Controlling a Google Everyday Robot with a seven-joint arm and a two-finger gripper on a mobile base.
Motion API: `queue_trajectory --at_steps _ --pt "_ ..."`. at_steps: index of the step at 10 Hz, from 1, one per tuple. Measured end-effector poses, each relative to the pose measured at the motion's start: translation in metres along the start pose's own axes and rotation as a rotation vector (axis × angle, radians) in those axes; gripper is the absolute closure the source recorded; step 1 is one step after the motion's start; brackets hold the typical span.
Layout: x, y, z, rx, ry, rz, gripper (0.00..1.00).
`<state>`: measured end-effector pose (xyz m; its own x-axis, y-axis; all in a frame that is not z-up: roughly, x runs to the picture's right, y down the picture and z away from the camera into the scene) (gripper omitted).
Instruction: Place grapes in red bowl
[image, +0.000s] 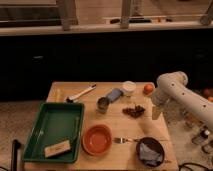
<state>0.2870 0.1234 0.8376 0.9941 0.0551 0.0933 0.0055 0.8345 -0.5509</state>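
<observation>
A wooden table (64, 93) holds the red bowl (97, 139) near its front edge. The grapes (134, 110) lie on the bare wood behind the red bowl and to its right, outside it. The gripper (157, 112) hangs from a white arm (181, 94), further right of the red bowl, just beside the grapes. I cannot tell how wide it stands, but it holds nothing. A green tray (50, 122) sits left of the red bowl, a dark bowl (150, 150) to its right.

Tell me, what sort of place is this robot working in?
Probably a kitchen-like test space: a wooden table holds grapes, a red bowl and a fork, with a dark counter and window frames behind. The gripper hangs at the table's right edge, beside the grapes.
</observation>
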Motion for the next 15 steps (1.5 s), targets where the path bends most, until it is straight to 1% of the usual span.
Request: queue_trajectory --at_steps 7,11,15 --pt "-0.01 0.002 0.022 -0.024 -0.046 -0.002 0.2" --pt "-0.016 0.004 0.036 -0.048 -0.068 -0.015 0.2" --pt "-0.02 0.004 0.044 -0.071 -0.088 -0.036 0.2"
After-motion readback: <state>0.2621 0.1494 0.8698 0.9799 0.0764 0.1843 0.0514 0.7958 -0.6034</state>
